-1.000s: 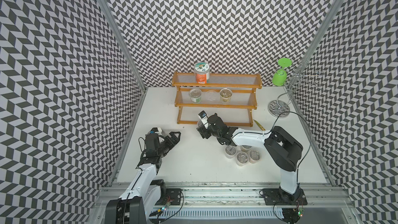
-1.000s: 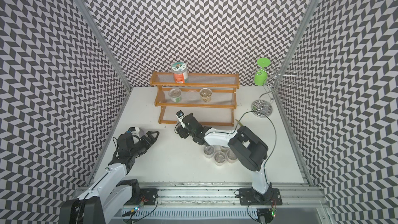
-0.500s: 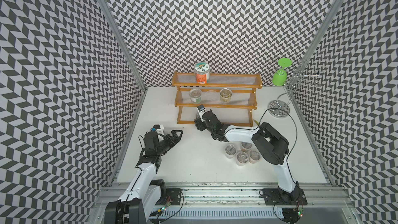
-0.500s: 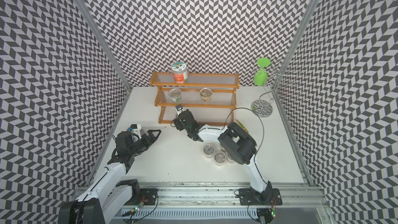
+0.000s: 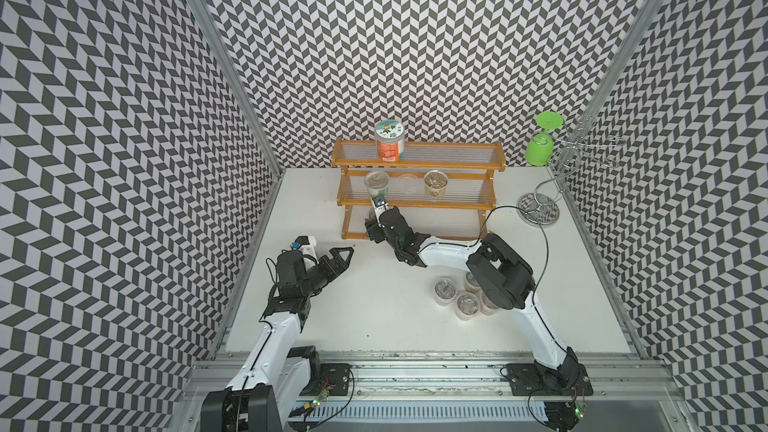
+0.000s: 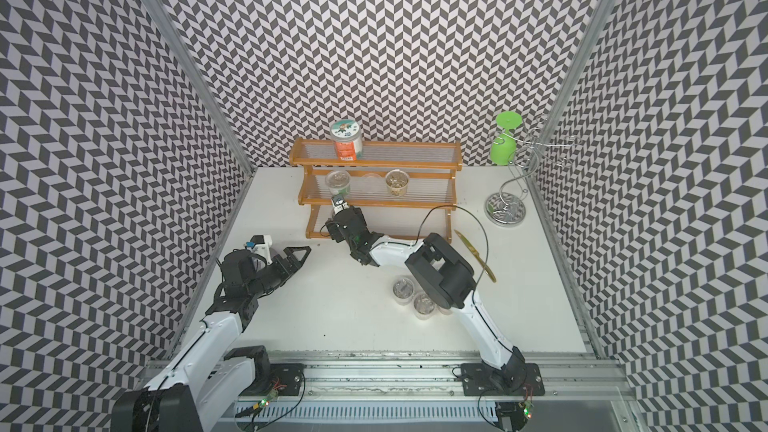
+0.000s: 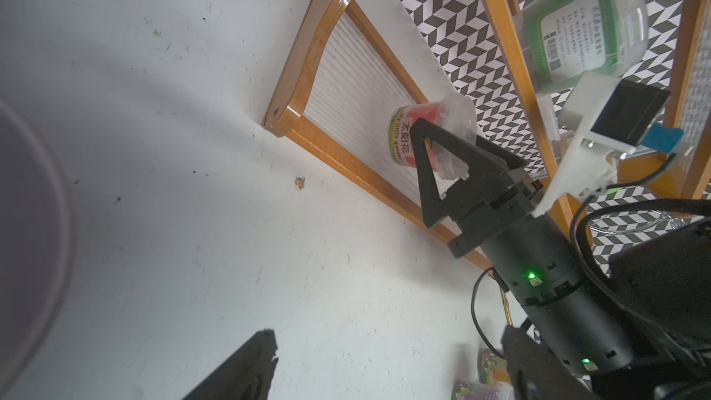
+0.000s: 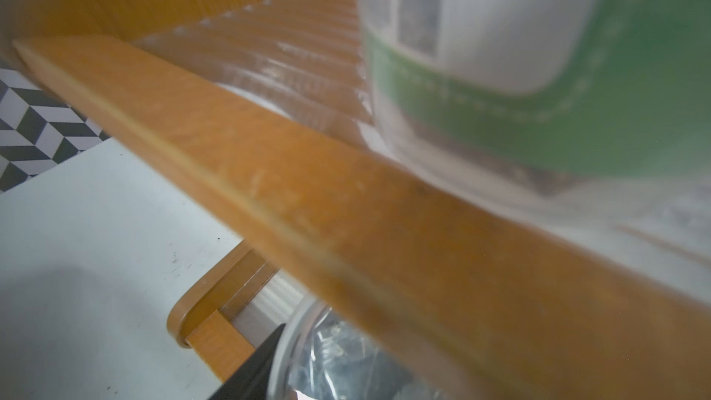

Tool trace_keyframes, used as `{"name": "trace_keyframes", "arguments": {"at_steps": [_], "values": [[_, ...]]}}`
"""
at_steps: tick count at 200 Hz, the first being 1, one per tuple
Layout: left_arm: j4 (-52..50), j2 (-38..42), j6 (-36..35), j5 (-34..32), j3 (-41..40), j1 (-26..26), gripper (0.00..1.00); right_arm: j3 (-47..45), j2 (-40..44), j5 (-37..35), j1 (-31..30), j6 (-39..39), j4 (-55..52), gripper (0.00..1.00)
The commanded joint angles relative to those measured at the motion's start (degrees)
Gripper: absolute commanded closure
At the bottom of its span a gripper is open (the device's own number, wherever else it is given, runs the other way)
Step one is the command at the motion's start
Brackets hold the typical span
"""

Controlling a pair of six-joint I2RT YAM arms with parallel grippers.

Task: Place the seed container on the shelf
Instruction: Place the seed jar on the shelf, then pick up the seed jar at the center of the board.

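The seed container [image 7: 442, 128], a small clear cup with a red label, rests on the lowest ribbed tier of the shelf [image 5: 415, 201], near that tier's left end. My right gripper [image 5: 376, 228] is shut on the cup. One black finger [image 7: 434, 163] crosses the cup's front, and the other is hidden behind it. In the right wrist view a finger [image 8: 254, 363] lies against the cup's clear lid [image 8: 346, 363], under the middle tier's wooden rail [image 8: 346, 205]. My left gripper [image 5: 343, 253] hovers open and empty over the table, left of the shelf.
A tall orange-labelled jar [image 5: 389, 141] stands on the top tier. A green-labelled cup [image 5: 376, 184] and a seed-filled cup [image 5: 435, 184] stand on the middle tier. Several cups [image 5: 457, 297] cluster by the right arm. A chrome wire stand [image 5: 540, 201] holds a green glass [image 5: 540, 151].
My right gripper has carried the seed container forward and left, from above the table in front of the shelf onto the lowest tier. The left arm has barely moved.
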State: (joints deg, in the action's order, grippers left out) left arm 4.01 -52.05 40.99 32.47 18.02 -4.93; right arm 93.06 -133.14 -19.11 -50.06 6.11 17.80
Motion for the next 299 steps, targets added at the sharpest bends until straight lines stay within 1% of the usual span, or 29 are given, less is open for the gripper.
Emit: {"name": "trace_keyframes", "arguments": {"at_steps": [1,42,115,135,164,192,226,250,272,299], "values": [[-0.87,0.72,-1.11,0.75,1.44,-0.25,0.05,3.18,-2.13,-0.51,-0.21,1.13,-0.02,0.24],[-0.76,0.72,-1.33,1.10,1.40,-0.26,0.05,6.22,-4.83,0.01,-0.56,1.31,-1.76,0.23],[-1.09,0.89,-1.62,1.28,1.58,-0.26,0.05,6.27,-5.91,1.24,-0.74,1.34,-2.07,0.23],[-1.10,0.81,-1.70,1.28,1.49,-0.26,0.05,5.24,-4.83,1.27,-0.78,1.33,-1.73,0.18],[-1.31,0.92,-1.86,1.46,1.58,-0.25,0.05,3.27,-2.26,1.36,-0.83,1.28,-1.16,0.15],[-1.54,1.42,-2.05,2.04,1.42,-0.26,0.05,-0.64,1.55,1.54,-0.83,1.63,-0.01,0.10],[-1.29,2.08,-3.17,4.25,1.80,-0.17,0.04,-8.24,7.74,2.93,-0.83,1.30,3.00,0.03],[-1.13,3.03,-3.90,4.67,1.93,0.35,0.04,-14.09,12.51,5.37,-0.81,0.69,4.26,0.02],[-1.90,4.12,-4.40,4.60,2.18,0.96,0.04,-19.24,17.73,8.15,-0.83,-0.27,1.80,0.02],[-2.42,5.44,-5.02,3.75,2.29,3.93,0.06,-30.65,27.85,10.78,-0.82,-1.37,1.27,0.01]]}}
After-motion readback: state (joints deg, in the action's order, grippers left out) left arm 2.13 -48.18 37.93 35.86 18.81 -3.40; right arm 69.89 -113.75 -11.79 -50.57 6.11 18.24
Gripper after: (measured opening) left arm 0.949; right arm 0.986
